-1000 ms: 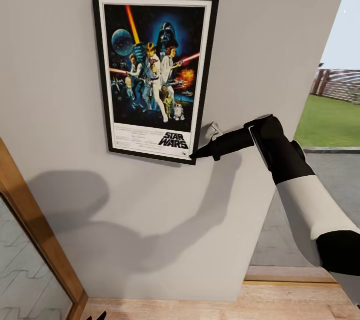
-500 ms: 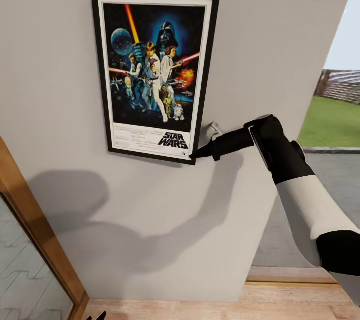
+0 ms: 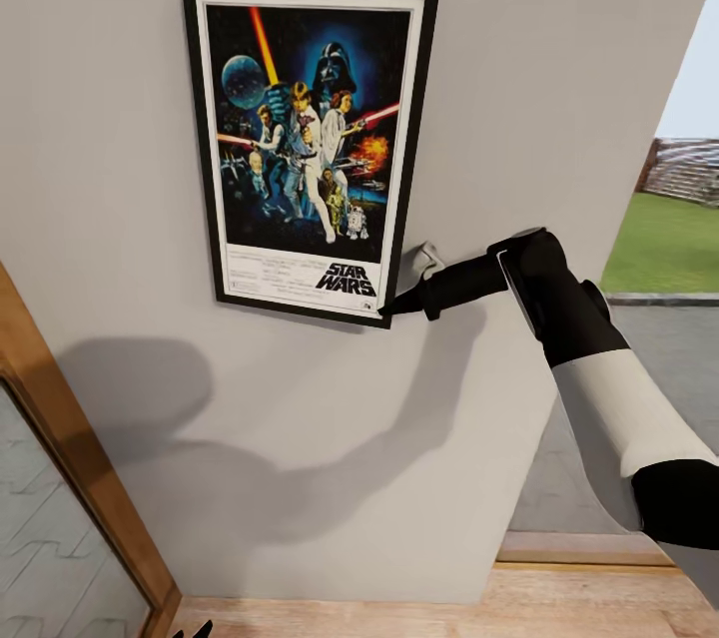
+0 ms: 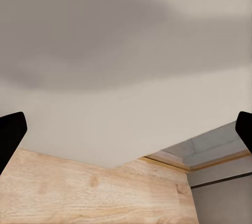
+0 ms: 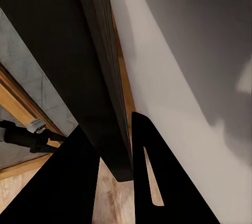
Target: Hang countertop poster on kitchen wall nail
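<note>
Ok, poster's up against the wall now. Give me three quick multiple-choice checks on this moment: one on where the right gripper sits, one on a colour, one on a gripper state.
1. Where on the poster is the right gripper?
A. top edge
B. lower right corner
C. left side

2. What colour is the poster's frame?
A. black
B. reddish-brown
C. white

3. How does the right gripper stand?
A. wide open, clear of the poster
B. shut on the poster's frame
C. shut on nothing

Answers:
1. B: the head view shows the arm's tip meeting the frame at its lower right corner, against the grey wall.
2. A: a black frame surrounds the white inner border.
3. B: in the right wrist view both dark fingers flank the frame's edge, one on each side.
</note>
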